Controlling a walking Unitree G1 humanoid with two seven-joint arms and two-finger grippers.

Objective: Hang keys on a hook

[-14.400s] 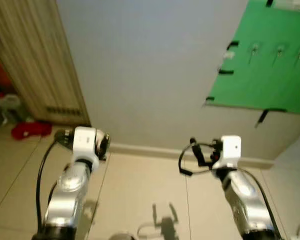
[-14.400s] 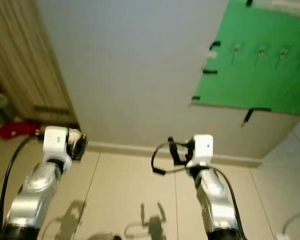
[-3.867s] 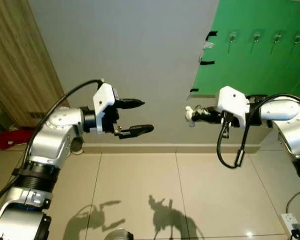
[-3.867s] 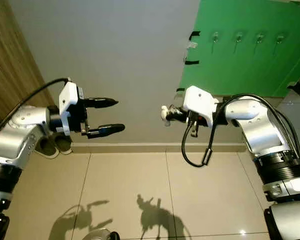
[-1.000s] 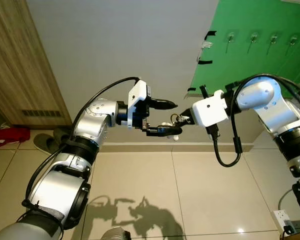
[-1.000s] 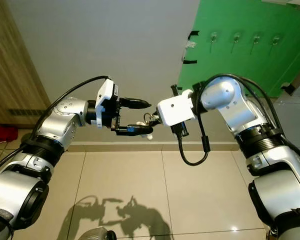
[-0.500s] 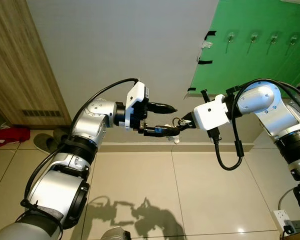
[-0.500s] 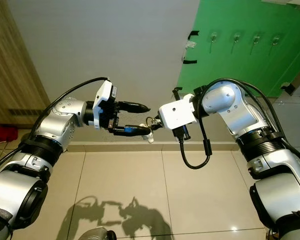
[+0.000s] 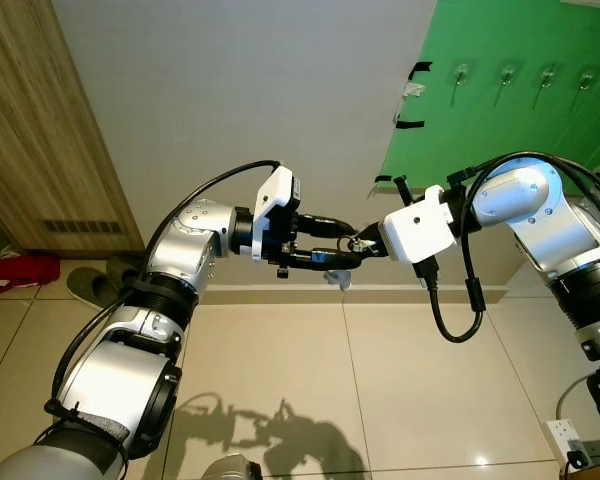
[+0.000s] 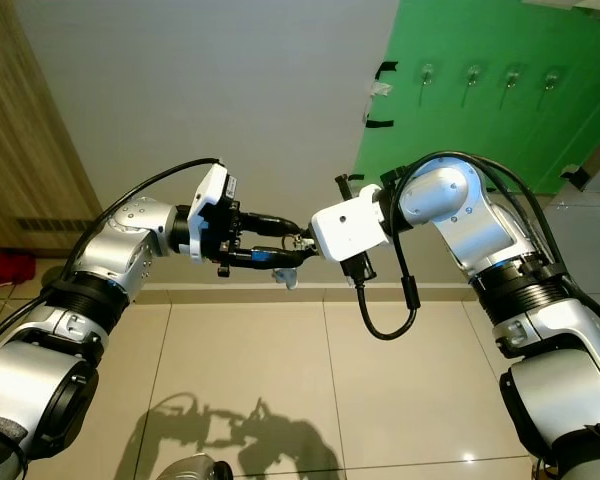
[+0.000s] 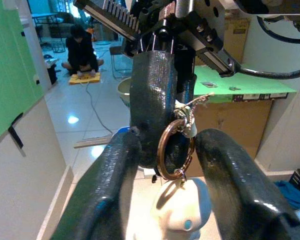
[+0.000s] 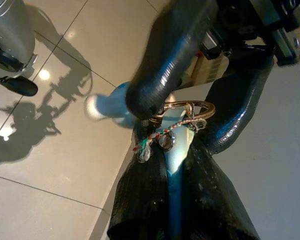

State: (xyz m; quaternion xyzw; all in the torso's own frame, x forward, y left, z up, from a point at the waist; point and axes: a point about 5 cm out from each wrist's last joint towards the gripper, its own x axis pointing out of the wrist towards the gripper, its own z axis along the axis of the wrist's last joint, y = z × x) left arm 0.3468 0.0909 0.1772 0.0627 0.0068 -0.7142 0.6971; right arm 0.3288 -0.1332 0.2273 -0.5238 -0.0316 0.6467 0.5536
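While the right gripper (image 9: 363,243) pinches the keys (image 11: 175,150) between closed fingers, the left gripper (image 9: 332,243), narrowly open, brackets the ring; this looks like a handover. Next the left should close, the right release, then carry them to a hook (image 9: 463,72).

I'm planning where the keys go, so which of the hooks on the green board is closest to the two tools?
The leftmost hook, beside the black tape on the green board edge. The other three hooks sit farther right, away from the right tool and left tool.

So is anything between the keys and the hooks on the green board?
Nothing visible blocks the way. The keys hang between the left gripper and right gripper, apart from the hooks on the green board.
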